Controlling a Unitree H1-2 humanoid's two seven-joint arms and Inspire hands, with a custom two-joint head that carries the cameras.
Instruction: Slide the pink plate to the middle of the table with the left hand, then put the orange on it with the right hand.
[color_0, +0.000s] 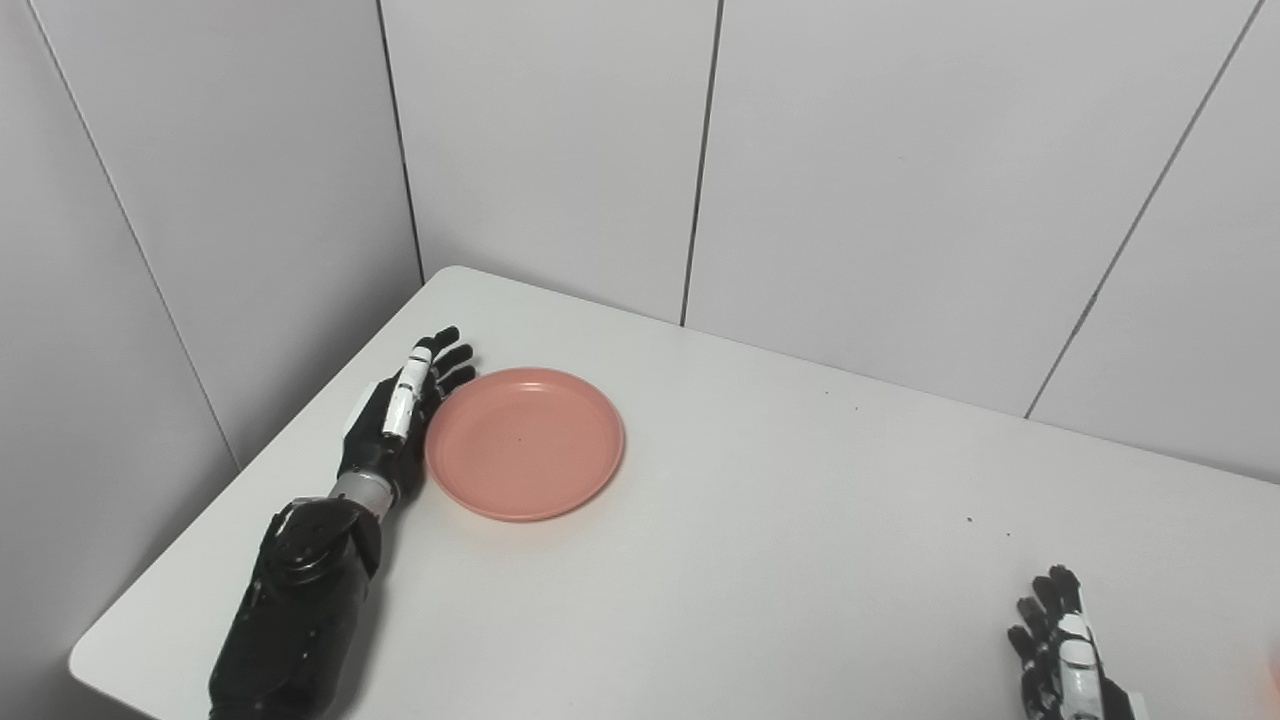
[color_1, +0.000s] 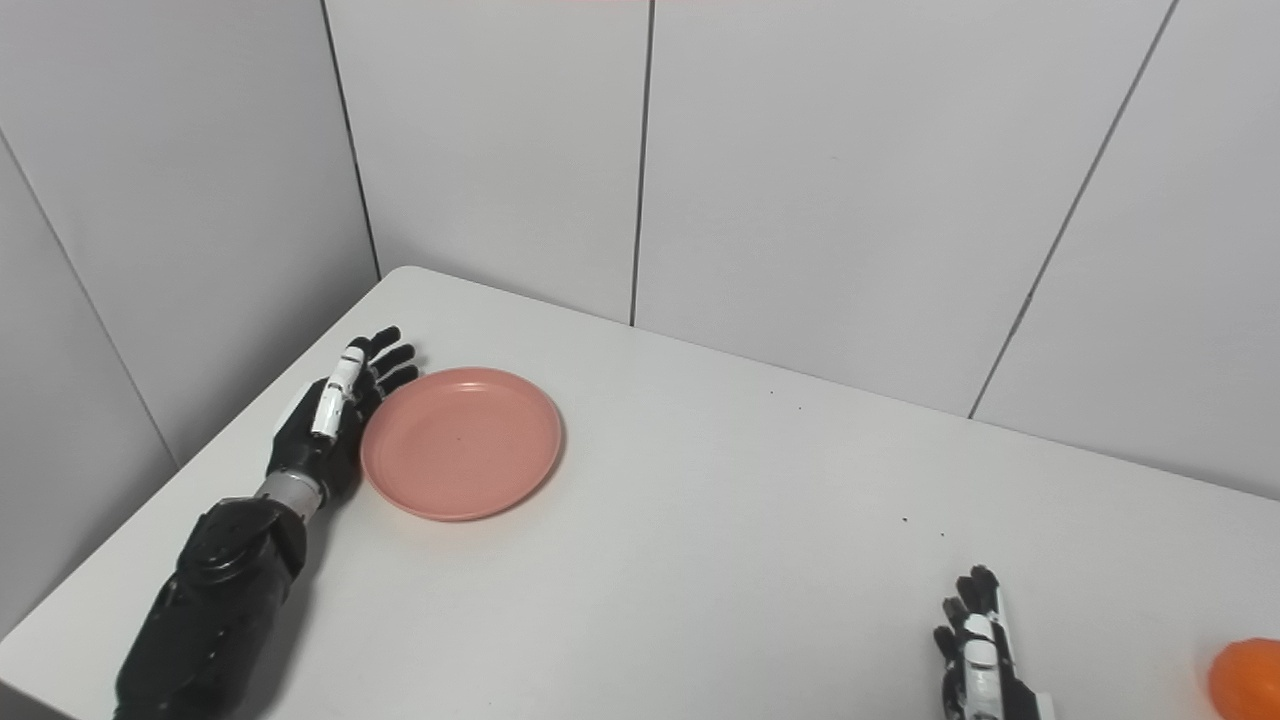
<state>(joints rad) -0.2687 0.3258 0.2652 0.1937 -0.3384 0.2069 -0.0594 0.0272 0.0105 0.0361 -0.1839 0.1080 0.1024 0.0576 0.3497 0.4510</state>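
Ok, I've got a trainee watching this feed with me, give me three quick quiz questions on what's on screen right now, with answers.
1. True or false: the orange already lies on the pink plate.
2. Which hand is at the plate's rim: (a) the left hand, (b) the right hand, (c) neither?
3. Fill in: the plate sits toward the ___ side of the table, not at its middle.

Key
1. False: the plate holds nothing, and the orange is at the picture's right edge, near the right hand.
2. (a): the left hand lies flat, fingers extended, against the plate's left rim.
3. Left.
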